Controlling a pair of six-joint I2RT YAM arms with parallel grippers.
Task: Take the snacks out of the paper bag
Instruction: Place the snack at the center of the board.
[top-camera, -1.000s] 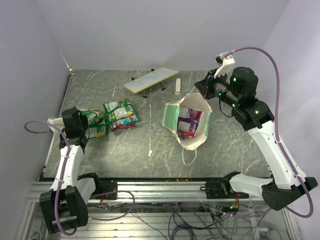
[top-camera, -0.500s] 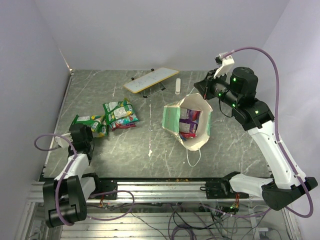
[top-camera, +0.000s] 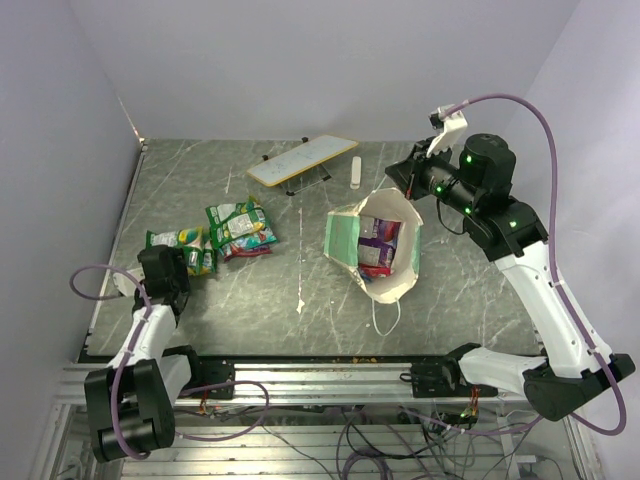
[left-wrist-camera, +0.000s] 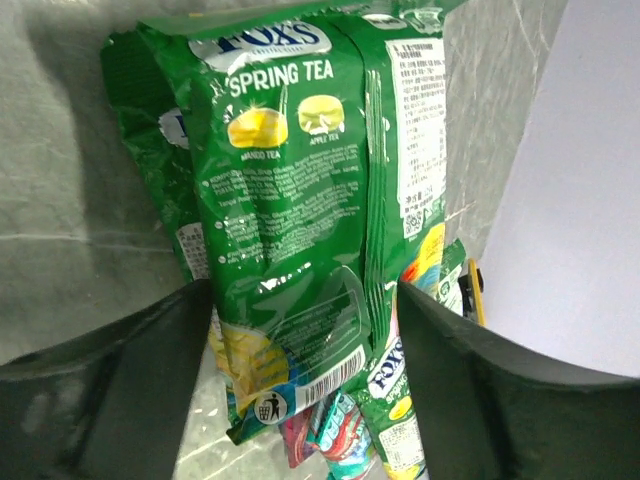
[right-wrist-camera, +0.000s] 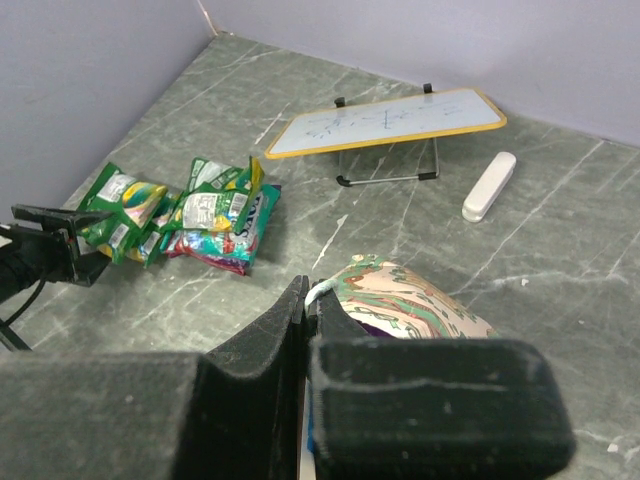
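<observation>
My left gripper (left-wrist-camera: 300, 290) stood wide open by the green packet (left-wrist-camera: 290, 170), which lay on the table (top-camera: 260, 290) well left of the paper bag (top-camera: 342, 235). My right gripper (right-wrist-camera: 306, 300) was pinched shut on the bag's far rim. Purple and pink snacks (top-camera: 378, 242) lay inside, so I judged my left arm next had to reach in there.
</observation>
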